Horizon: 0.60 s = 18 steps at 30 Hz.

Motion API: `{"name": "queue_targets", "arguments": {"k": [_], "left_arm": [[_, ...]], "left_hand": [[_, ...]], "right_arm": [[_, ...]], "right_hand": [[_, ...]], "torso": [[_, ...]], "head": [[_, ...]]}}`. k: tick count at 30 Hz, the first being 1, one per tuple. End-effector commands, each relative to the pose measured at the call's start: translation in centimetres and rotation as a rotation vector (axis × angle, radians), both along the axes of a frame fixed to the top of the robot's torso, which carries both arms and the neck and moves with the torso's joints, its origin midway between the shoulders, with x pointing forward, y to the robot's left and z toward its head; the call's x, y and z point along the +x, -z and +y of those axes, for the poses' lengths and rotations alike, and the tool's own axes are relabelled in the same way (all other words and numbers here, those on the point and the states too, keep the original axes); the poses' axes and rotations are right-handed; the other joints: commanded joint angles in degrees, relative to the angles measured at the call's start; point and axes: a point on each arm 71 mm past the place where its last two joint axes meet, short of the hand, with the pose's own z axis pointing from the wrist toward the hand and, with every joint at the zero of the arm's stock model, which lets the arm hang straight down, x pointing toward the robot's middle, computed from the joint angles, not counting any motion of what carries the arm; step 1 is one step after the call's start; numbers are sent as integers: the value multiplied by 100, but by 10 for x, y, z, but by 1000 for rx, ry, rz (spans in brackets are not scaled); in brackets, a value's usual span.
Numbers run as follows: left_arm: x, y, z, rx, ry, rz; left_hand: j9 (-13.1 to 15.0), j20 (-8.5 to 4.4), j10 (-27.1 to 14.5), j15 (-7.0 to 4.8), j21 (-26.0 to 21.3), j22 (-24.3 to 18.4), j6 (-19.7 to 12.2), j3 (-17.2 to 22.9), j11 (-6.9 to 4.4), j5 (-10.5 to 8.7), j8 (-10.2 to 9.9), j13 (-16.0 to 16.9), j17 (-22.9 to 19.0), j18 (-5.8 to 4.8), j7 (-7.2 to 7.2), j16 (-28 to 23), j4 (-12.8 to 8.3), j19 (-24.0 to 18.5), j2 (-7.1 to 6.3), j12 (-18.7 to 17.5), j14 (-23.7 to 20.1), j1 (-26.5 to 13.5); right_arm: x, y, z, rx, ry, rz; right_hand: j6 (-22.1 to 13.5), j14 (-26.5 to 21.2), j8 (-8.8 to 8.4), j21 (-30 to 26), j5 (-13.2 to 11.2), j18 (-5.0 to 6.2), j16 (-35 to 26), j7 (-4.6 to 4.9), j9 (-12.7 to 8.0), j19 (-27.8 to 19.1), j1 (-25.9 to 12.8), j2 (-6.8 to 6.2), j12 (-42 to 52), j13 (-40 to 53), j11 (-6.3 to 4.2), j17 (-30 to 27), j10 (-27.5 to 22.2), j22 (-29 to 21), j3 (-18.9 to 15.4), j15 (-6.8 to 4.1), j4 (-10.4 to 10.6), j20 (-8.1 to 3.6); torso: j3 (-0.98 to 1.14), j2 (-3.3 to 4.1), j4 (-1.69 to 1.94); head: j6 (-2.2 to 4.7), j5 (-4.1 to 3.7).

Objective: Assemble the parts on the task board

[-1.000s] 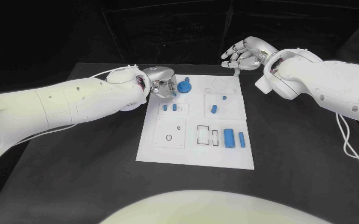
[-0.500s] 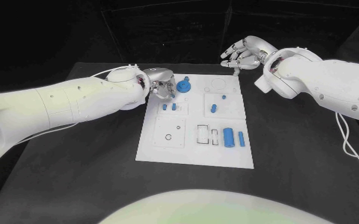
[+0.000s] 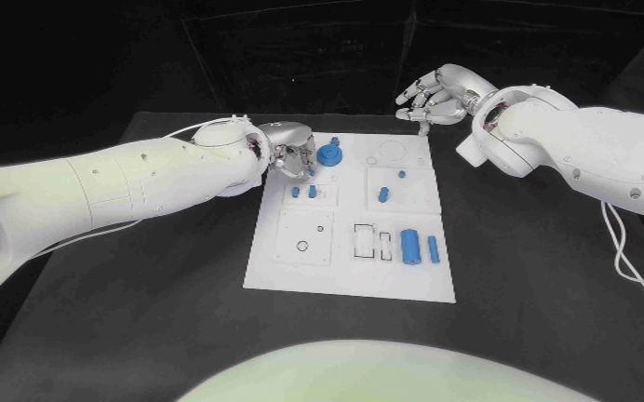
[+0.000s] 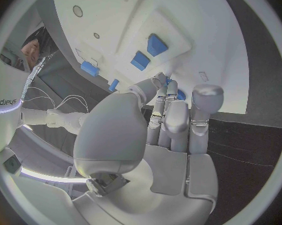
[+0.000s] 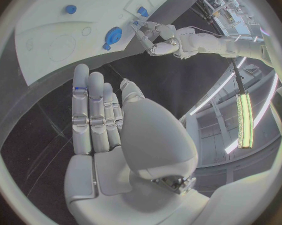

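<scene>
The white task board [image 3: 302, 267] lies mid-table. At its far left stands a blue round part with a knob [image 3: 331, 155], which also shows in the right wrist view [image 5: 113, 35]. My left hand [image 3: 288, 154] hangs just left of it with thumb and fingers drawn together and fingertips [image 4: 161, 81] pointing down at the board. Whether something small is pinched there is hidden. Two small blue pieces [image 3: 303, 193] sit below that hand, seen closer in the left wrist view [image 4: 148, 52]. My right hand [image 3: 436, 97] is raised beyond the board's far right corner, fingers loosely curled and close together, holding nothing.
More blue parts stand on the board: two small ones [image 3: 389, 188] in the right middle panel and a cylinder [image 3: 410, 246] beside a thin bar [image 3: 434, 250] nearer the front. Dark table [image 3: 148, 318] surrounds the board on all sides.
</scene>
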Motion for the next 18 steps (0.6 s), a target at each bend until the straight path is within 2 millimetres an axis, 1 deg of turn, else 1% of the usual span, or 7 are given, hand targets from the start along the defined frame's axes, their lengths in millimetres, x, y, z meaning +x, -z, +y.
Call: {"name": "queue_targets", "arguments": {"k": [1,6,11,18], "left_arm": [[0,2,1,8,-1,18],[2,3,2,18,-8,27],[2,4,1,21,-7,32],[2,4,1,22,-5,35]], "left_hand": [[-8,4,-56,41,-33,-19,-59,44,-3,17,-50,-17,5,10,16,18,-1,-56,44,-39,17,-36],[-27,26,-193,72,-81,-49,-140,27,37,17,-105,-47,-61,14,46,-24,15,-79,8,-61,-6,-96],[-46,59,-458,116,-113,-66,-212,-5,94,16,-153,-91,-121,13,72,-61,45,-94,-57,-66,-24,-182],[-53,80,-570,137,-127,-70,-244,-17,118,17,-173,-93,-132,16,86,-68,54,-99,-89,-51,-29,-215]], "right_arm": [[0,-2,1,6,-7,-5],[0,-2,1,6,-6,-4],[0,-2,1,6,-7,-4],[0,-2,2,6,-8,-3]], "right_hand": [[-32,-7,25,-38,20,17,32,1,-9,56,0,36,31,-6,-10,-9,-41,0,-16,-16,8,-1],[-32,-7,25,-38,20,17,32,1,-9,56,0,36,31,-6,-10,-9,-41,0,-16,-16,8,-1],[-32,-7,25,-38,20,17,32,1,-9,56,0,36,31,-6,-10,-9,-41,0,-16,-16,8,-1],[-32,-7,25,-38,20,17,32,1,-9,56,0,36,31,-6,-10,-9,-41,0,-16,-16,8,-1]], "torso": [[1,-1,1],[1,3,-2],[-2,1,1],[-1,-1,3]], "head": [[2,-1],[5,-4],[-1,-6],[-7,-11]]}}
